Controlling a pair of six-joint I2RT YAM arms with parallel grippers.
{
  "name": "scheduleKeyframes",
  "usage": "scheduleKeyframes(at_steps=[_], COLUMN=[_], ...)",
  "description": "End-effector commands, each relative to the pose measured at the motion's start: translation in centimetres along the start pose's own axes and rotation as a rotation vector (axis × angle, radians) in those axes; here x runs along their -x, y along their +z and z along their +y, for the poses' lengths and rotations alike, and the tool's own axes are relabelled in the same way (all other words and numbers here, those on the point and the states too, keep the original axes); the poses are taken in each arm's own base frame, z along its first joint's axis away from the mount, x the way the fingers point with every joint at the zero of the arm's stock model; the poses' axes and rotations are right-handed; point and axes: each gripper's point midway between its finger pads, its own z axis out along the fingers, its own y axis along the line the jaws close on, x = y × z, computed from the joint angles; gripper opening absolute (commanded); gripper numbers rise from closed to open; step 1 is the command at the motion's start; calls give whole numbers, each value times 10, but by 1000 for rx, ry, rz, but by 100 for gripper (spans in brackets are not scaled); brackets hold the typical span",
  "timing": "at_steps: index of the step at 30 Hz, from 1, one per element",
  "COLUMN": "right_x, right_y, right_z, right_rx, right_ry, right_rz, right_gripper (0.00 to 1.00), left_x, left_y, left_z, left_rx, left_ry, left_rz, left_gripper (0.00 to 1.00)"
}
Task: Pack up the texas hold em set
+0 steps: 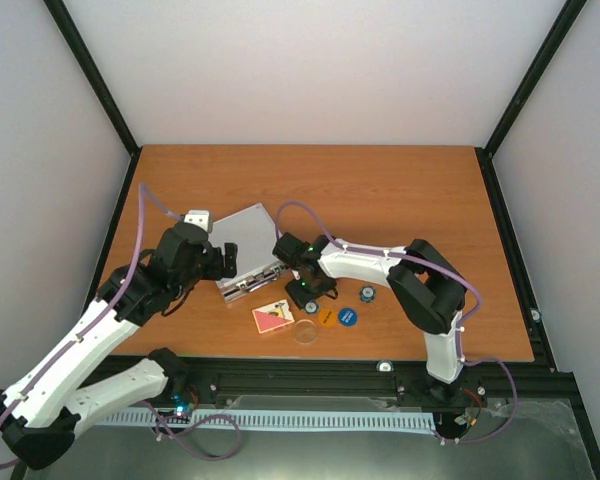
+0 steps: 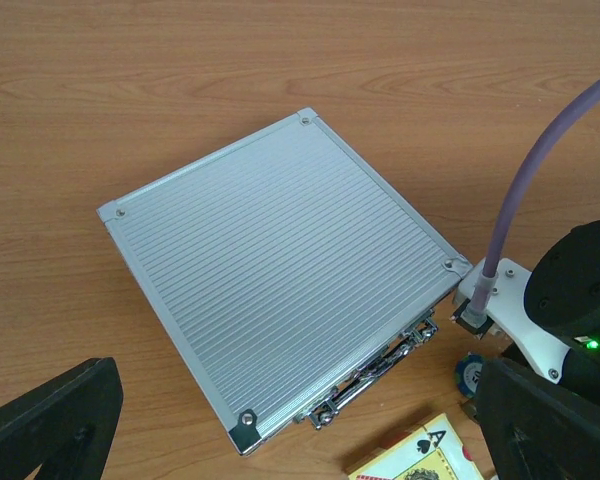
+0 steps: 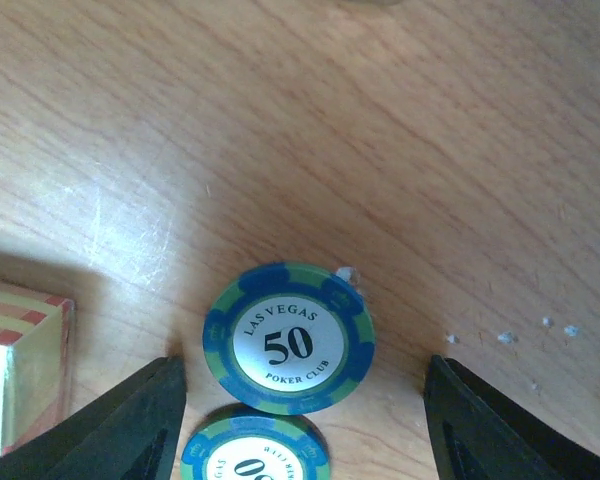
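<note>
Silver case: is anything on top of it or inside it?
Nothing lies on the silver case; its ribbed lid is bare. It is shut, so the inside is hidden.

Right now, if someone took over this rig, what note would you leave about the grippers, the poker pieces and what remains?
Left gripper: open, empty, high above the silver case.
Right gripper: open, jaws either side of a "50" chip lying flat on the table, not gripping it. A second chip lies right next to it.
Case: shut, lying flat.
Loose on the table near the case: card deck, clear disc, orange disc, blue disc, another chip.
Done: nothing visibly packed.
Left: open the case, load every piece, close it.
</note>
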Motion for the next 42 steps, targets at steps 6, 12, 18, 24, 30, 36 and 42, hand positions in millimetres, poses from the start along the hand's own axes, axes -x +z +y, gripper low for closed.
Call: scheduleKeyframes(at_steps=[6,12,18,24,30,36,42], right_x=[7,14,8,6,3,7,7], right_y=[6,3,4,6,1,-10,-24], right_z=[1,2,2,1,-2,-6,-12], right_rx=[4,8,14,20,10,-10,-38], right_ry=[-35,-33,-22,-7,2,12,34], right_rz=[8,-13,-21,-33,-40,-73,-102], right_gripper=[70,74,58,39,30,28,34], left_x=[5,4,3,2,1,2,1], left_y=[-9,-8,-8,-6,-7,-7,-8], left_z=[4,5,6,5,7,5,7], left_rx=[5,11,14,11,19,11,16], left_ry=[-23,-21,-22,-26,-24,-29,-28], left_rz=[-26,-22,-22,-16,-16,-17,-16], left_gripper=[100,100,100,100,100,100,100])
